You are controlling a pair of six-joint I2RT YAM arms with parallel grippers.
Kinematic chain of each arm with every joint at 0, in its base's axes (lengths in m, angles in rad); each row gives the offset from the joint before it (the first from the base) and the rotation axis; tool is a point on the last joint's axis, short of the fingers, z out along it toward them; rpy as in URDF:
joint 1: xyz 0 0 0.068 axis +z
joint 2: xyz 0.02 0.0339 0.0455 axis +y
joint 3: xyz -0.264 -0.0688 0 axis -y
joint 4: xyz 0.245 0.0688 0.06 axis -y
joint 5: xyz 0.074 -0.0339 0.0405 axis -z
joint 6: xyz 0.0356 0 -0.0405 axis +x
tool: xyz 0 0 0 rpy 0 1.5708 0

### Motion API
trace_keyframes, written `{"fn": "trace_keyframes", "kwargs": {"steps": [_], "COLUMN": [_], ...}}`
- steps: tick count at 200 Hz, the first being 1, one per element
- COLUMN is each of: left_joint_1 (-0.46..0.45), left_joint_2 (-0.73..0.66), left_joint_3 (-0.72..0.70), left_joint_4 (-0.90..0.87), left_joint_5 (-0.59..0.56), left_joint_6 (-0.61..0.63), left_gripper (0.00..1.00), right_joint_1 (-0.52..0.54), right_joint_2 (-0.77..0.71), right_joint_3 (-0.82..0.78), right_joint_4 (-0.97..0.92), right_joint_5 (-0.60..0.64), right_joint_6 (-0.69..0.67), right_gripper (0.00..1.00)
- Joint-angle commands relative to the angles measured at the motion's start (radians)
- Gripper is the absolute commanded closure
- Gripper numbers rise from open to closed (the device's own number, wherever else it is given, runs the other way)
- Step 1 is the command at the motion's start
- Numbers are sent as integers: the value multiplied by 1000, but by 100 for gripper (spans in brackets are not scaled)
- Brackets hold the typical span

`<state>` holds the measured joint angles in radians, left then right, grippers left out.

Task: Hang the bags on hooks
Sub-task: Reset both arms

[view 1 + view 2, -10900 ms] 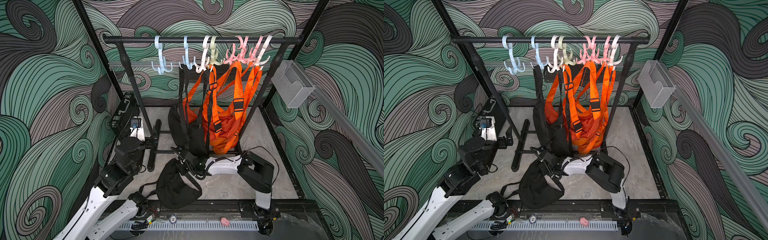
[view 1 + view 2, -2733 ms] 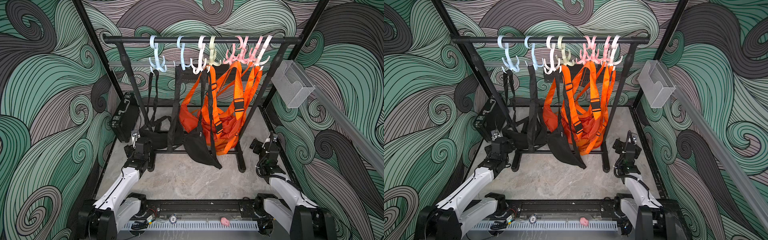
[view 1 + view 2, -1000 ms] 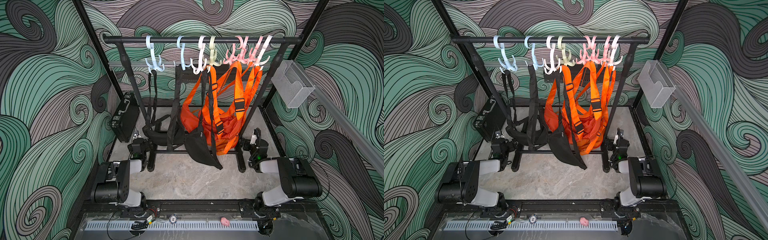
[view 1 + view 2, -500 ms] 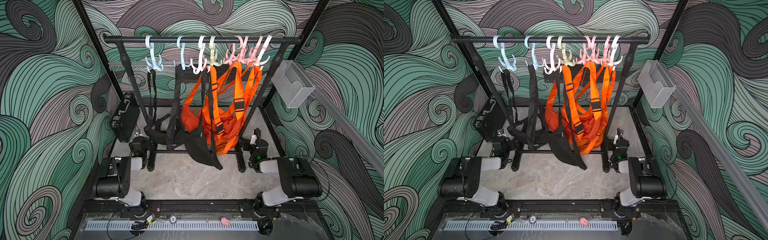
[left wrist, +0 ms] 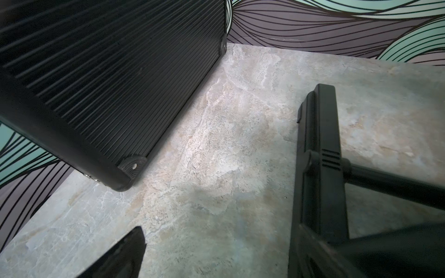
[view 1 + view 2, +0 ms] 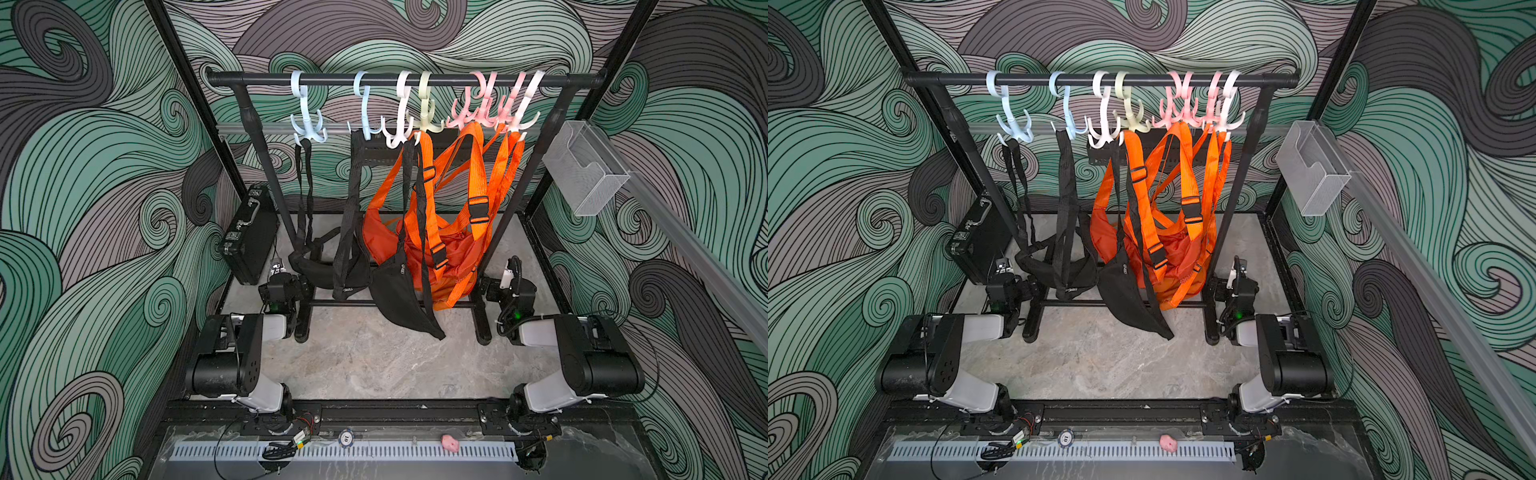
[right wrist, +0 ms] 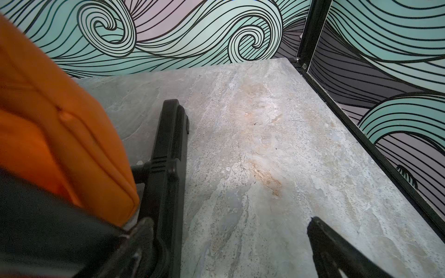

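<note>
Swirls, pastels and orange

We see teal-and-grey wave swirls on the walls (image 6: 83, 174), a black rail (image 6: 332, 78), pale blue hooks (image 6: 306, 124) at eleven o'clock, pink hooks (image 6: 482, 112) at one, orange bags (image 6: 380, 239), black bags (image 6: 399, 295), marbled grey floor (image 6: 374, 365)

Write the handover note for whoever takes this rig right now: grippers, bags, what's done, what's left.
Left gripper: open, empty, low by the black case and a foot of the rack.
Right gripper: open, empty, low by the rack's other foot, next to the orange bags.
Black bag: hangs by its strap from the light blue hook at the left end of the rail. Two more black bags and the orange ones hang further along.
Done: bag hooked and released.
Left: apparently nothing; no loose bag shows on the floor.
</note>
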<state>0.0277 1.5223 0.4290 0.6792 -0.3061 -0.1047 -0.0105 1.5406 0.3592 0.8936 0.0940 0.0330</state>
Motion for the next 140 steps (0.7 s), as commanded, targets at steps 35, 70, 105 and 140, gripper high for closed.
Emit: {"fn": "trace_keyframes", "kwargs": {"steps": [35,70,105,140], "left_joint_1": [-12,-12,-11,-11], "left_joint_2": [-1,0,-1,-1], "left_joint_3": [26,25,26,26], "left_joint_4": [14,14,15,16], "left_joint_5": [-7,-6,-5,-6], "left_joint_6": [7,7,7,7], "left_gripper": [1,1,2,1], "right_joint_1": [22,22,24,23], "right_joint_2": [-7,-8,-7,-8], "right_joint_3": [28,27,28,27], "right_joint_4": [-23,-21,-23,-24], "right_joint_5": [8,10,11,11], "right_joint_6": [-33,-33,-33,-33], "right_gripper": [1,1,1,1]}}
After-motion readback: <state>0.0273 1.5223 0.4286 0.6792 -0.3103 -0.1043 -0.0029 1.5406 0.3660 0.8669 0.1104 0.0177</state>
